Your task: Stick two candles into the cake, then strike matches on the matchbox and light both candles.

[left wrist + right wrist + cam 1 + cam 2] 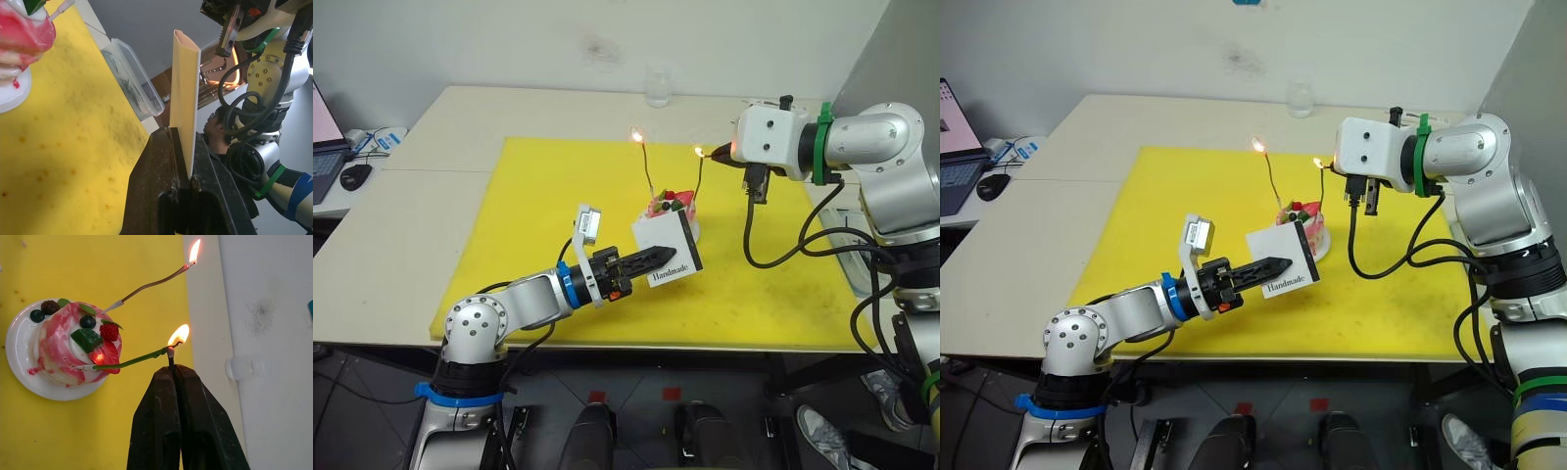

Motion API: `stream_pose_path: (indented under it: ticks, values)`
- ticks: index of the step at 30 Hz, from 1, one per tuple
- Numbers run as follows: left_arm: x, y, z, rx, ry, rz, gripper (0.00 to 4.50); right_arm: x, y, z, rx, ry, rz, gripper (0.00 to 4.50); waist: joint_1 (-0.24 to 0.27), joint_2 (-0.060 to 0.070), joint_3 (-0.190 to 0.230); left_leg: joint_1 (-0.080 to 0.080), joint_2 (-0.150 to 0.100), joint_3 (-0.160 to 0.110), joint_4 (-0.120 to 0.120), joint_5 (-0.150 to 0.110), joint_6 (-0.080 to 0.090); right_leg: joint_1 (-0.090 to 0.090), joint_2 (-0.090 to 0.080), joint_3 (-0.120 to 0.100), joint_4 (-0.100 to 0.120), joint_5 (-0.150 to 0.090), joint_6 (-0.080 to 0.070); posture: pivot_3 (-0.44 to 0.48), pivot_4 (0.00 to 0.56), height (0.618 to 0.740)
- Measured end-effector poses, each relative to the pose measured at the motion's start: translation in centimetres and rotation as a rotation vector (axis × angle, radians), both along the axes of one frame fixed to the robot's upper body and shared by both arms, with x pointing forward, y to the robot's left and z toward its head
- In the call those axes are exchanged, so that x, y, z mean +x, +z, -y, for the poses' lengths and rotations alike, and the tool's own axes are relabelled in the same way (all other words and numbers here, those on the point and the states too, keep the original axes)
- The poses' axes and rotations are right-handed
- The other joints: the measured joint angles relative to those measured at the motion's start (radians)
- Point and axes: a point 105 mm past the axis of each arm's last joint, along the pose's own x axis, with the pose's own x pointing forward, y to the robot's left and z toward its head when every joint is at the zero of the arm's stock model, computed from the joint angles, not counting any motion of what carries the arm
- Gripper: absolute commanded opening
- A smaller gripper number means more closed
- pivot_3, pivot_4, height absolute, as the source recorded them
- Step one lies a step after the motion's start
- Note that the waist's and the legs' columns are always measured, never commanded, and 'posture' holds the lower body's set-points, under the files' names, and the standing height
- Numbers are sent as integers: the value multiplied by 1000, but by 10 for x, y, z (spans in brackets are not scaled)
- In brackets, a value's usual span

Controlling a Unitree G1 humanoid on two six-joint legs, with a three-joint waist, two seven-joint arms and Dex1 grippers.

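Note:
The pink-and-white cake (672,207) stands on its small white plate on the yellow mat. Two thin candles rise from it. The left candle (647,168) burns at its tip. At the lit tip of the right candle (132,362) is a short match (170,357), with my right gripper (172,371) shut on it above the cake's right side. In front of the cake my left gripper (668,254) is shut on the white matchbox (666,250), held on edge above the mat, its "Handmade" face towards me.
The yellow mat (548,225) covers the middle of a pale table. A clear glass (657,86) stands at the far edge. A clear plastic container (132,78) lies off the mat's right side. A laptop and a mouse (355,176) sit far left.

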Motion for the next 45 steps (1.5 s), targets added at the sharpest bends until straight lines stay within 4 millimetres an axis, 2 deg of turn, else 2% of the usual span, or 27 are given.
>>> stream_pose_path:
  ticks: [11, 16, 27, 32, 36, 40, 45]
  values:
    - [0, 0, 0, 0, 0, 0, 0, 0, 0, 2, -3, -5, 0, 40, 0, 0, 0, 0, 0, 0, 0, 0, 0, 0, 0, 0, 0, 0, 0, 0, 150, 740]
    - [0, 0, 0, 0, -1, 0, 0, -1, -13, 19, -24, -59, -35, 40, 2, 0, 0, 0, 0, 0, 0, 0, 0, 0, 0, 0, 0, 0, 0, 0, 150, 740]
    - [0, 0, 2, 2, -6, 0, 0, -11, -30, 78, -19, -283, -65, 40, 1, 0, 0, 0, 0, 0, 1, 0, 0, 0, 0, 0, 0, 0, 0, 0, 150, 740]
    - [-1, 0, 3, 0, -17, 8, 0, -11, -52, 129, -49, -487, -52, 40, 2, 0, 0, 0, -1, 1, 1, 0, 0, 0, -1, 1, 0, 0, 0, 0, 150, 740]
    - [0, -1, 4, 2, -18, 11, 0, -19, -66, 170, -70, -641, -23, 40, 3, 0, 0, 0, -1, 1, 0, 0, 0, 0, 0, 1, 0, 0, 0, 0, 150, 740]
    - [-2, -1, 7, -5, -31, 10, 0, -29, -87, 194, -78, -738, -40, 40, -1, 1, -1, 1, 0, 2, 1, 0, 0, 1, 0, 1, 1, 0, 0, 0, 150, 740]
    - [-2, -1, 7, -7, -37, 13, 0, -33, -89, 208, -59, -804, -20, 40, -3, 1, -1, 1, 0, 2, 2, 0, 0, 1, 0, 1, 1, 0, 0, 0, 150, 740]
